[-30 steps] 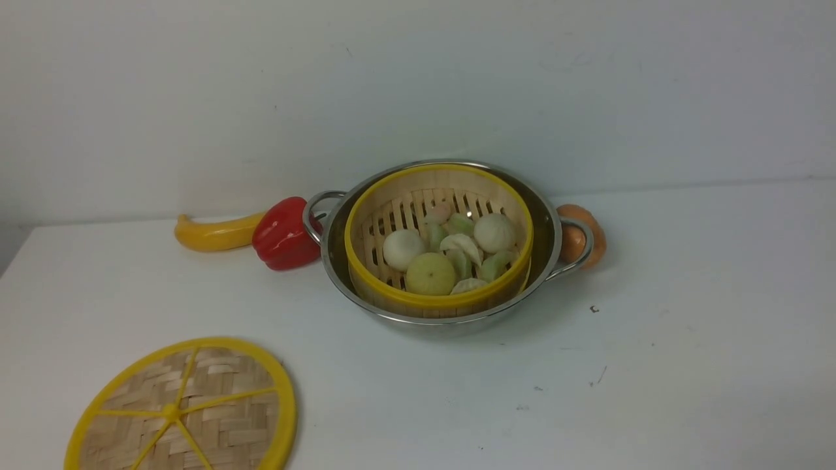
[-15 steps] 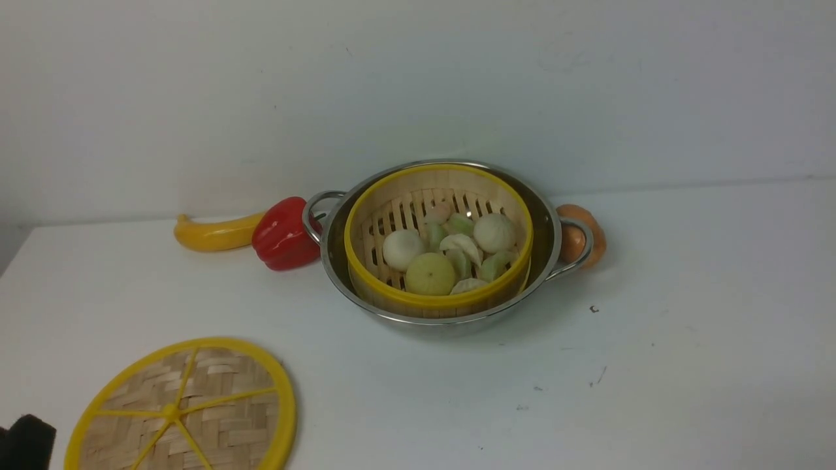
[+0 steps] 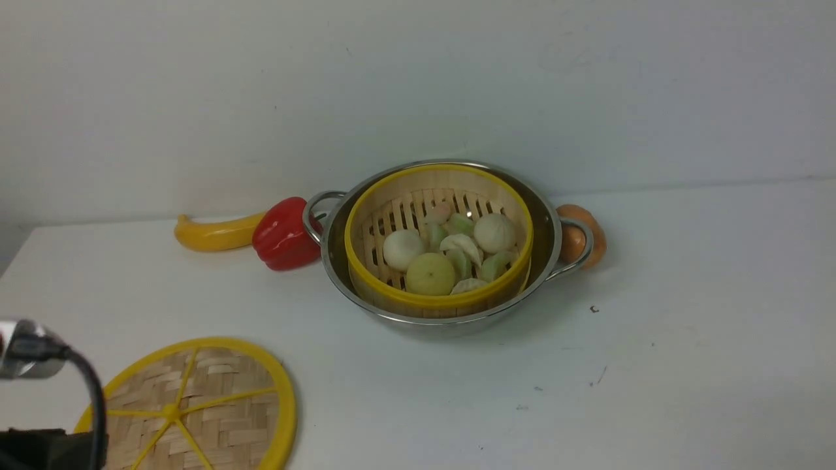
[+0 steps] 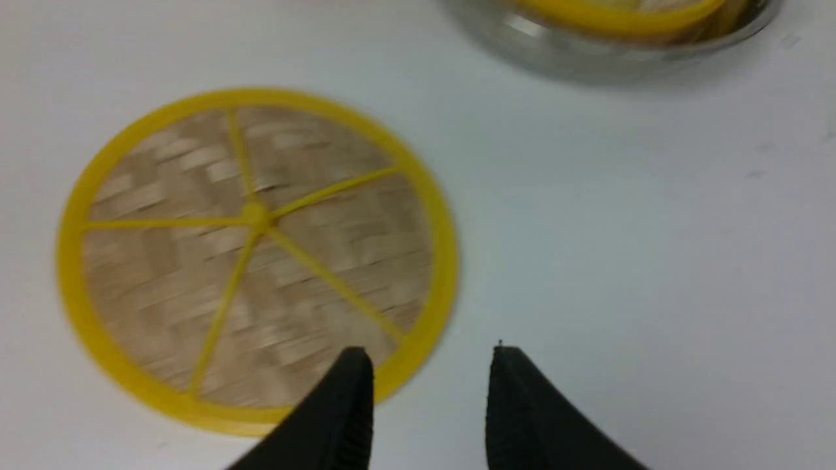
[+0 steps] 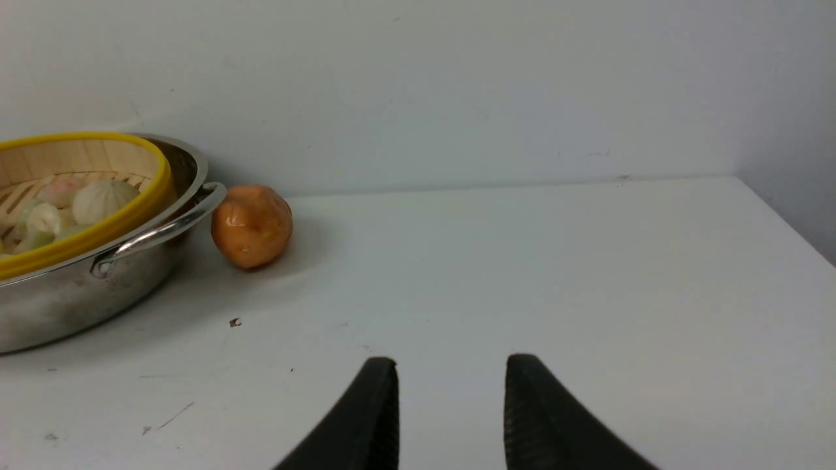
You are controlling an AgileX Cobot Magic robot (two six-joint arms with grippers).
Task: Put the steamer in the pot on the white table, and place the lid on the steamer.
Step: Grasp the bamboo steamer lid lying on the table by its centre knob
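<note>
The steamer (image 3: 439, 301), a bamboo basket with yellow rims, sits inside the steel pot (image 3: 547, 219) at the back middle of the white table (image 3: 653, 339); several buns and dumplings lie in it. The lid (image 3: 196, 405), a flat woven disc with yellow spokes, lies on the table at the front left. In the left wrist view my left gripper (image 4: 431, 356) is open and empty, hovering just off the lid's (image 4: 261, 261) near rim. My right gripper (image 5: 450, 365) is open and empty above bare table, right of the pot (image 5: 78, 294) and steamer (image 5: 85, 235).
A yellow squash (image 3: 212, 234) and a red pepper (image 3: 282, 235) lie against the pot's left handle. An orange-brown round fruit (image 3: 576, 243) sits behind its right handle. A white wall runs close behind. My left arm's wrist and cable (image 3: 29, 349) show at the front left.
My left arm has come up into the front view at the lower left beside the lid. The pot, steamer and lid have not moved.
</note>
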